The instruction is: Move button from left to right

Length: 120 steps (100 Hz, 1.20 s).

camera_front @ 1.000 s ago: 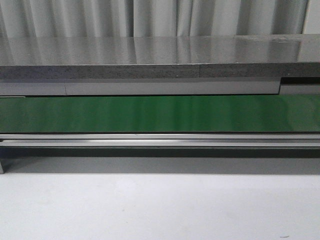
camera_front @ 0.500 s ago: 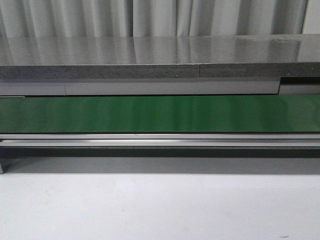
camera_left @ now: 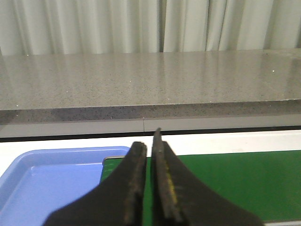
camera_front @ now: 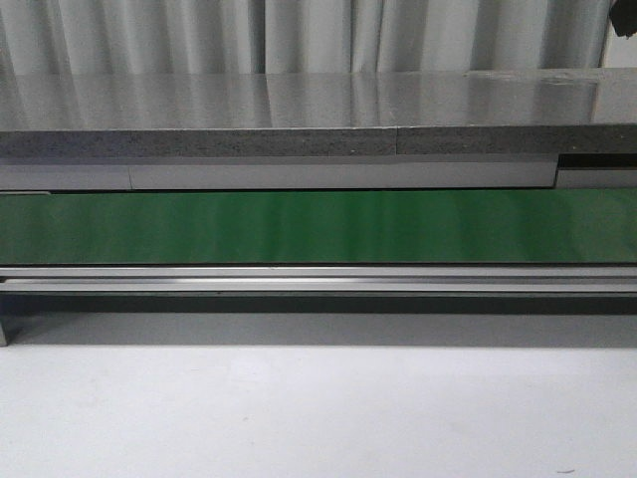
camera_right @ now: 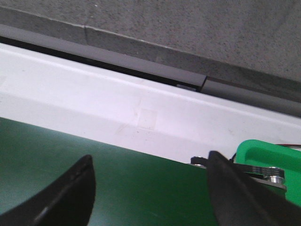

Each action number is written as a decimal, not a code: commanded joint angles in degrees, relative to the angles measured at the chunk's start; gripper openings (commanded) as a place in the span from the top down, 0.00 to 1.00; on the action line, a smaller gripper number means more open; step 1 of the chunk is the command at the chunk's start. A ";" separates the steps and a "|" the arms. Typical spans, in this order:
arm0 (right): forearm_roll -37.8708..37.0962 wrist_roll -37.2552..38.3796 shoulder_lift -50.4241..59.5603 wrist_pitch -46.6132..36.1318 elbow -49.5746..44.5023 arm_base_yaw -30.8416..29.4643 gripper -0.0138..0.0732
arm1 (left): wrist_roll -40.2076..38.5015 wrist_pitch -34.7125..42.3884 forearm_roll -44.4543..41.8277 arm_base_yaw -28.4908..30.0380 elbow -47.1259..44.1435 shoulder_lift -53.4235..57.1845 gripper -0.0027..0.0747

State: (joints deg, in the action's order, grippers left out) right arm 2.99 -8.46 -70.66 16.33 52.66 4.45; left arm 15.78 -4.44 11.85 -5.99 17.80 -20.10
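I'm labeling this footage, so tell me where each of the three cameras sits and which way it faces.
Front: fixed, facing forward over the green belt to the grey counter; no arm visible.
Left wrist: above belt's end, showing blue tray and shut left gripper.
Right wrist: low over belt, open right gripper.
All share the belt.

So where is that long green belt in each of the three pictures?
Front view: the green belt runs as a band across the whole width, mid-picture.
Left wrist view: it lies behind the left gripper, beside a blue tray.
Right wrist view: it lies under the open right gripper.
Shared landmark: the grey speckled counter behind the belt.
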 commanded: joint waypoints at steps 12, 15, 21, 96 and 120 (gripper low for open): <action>0.40 0.08 12.78 -10.80 -9.75 0.96 0.29 | -0.06 4.94 0.54 -0.48 1.58 -0.21 0.96; 0.40 0.08 14.90 -11.28 -11.20 0.96 0.29 | -0.06 4.94 0.54 -0.48 1.58 -0.21 0.96; 0.40 0.08 18.52 -11.97 -14.26 0.96 0.29 | -0.06 4.94 0.54 -0.48 1.58 -0.21 0.96; 0.35 0.08 47.91 -8.32 -28.27 0.90 0.39 | -0.06 4.94 0.54 -0.48 1.58 -0.21 0.96; 0.35 0.08 47.91 -8.93 -28.27 0.90 0.75 | -0.06 4.94 0.54 -0.48 1.58 -0.21 0.96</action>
State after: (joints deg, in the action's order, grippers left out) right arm 3.22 -8.46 -22.61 12.22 22.92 5.48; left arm 15.78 -4.44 11.85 -5.99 17.80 -20.10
